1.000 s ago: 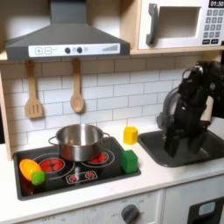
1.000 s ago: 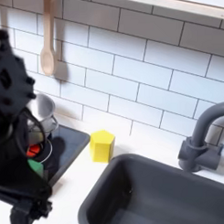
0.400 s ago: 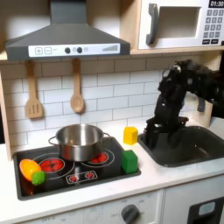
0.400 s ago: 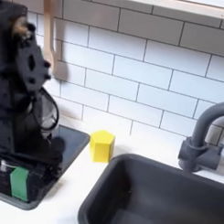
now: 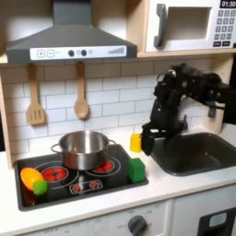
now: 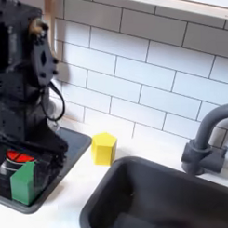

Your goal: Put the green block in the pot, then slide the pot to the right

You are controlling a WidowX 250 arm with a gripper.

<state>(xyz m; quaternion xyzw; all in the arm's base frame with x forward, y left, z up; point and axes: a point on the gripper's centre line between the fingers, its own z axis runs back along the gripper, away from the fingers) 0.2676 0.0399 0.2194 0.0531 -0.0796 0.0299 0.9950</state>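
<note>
on the stovetop sits a small bright green block; the jaws are open.

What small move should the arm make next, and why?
Probably move the gripper toward the first exterior view's left and down, over the green block. The block sits on the stove's front right corner, outside the pot, and the gripper hangs beside the yellow block instead.
</note>
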